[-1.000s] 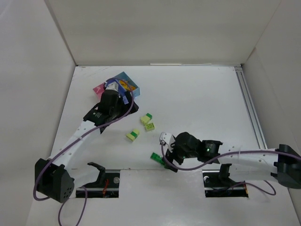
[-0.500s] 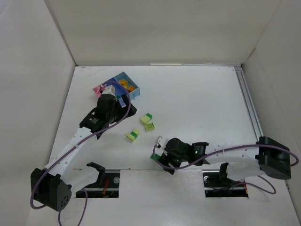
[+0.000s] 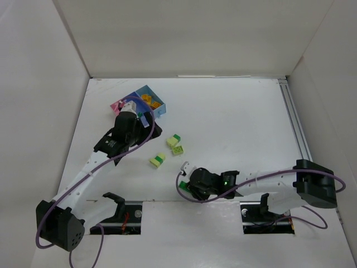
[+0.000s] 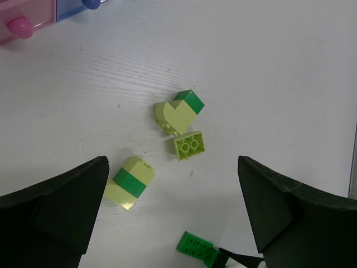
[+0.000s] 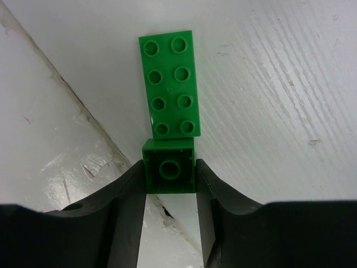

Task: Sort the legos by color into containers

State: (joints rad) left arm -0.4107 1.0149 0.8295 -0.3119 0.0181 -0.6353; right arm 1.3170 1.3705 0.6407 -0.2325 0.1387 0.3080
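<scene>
My right gripper [image 5: 170, 166] is shut on a small dark green lego [image 5: 169, 180] that butts against a flat dark green studded lego [image 5: 169, 84]. Both lie low near the table's front edge [image 5: 61, 145]. In the top view the right gripper [image 3: 187, 184] partly hides them. My left gripper [image 4: 173, 163] hangs open above three loose legos: two pale yellow-with-green ones [image 4: 177, 111] [image 4: 129, 182] and a lime one [image 4: 189, 146]. The pink container [image 3: 117, 105] and the blue container [image 3: 155, 106] stand at the back left, orange legos [image 3: 148, 99] in the blue one.
White walls enclose the table on three sides. A metal rail [image 3: 295, 128] runs along the right side. The arm mounts and a purple cable [image 3: 100, 234] sit along the near edge.
My right gripper came down and closed on the small dark green lego. The left arm drew back from the containers, uncovering them, then stayed still and open.
</scene>
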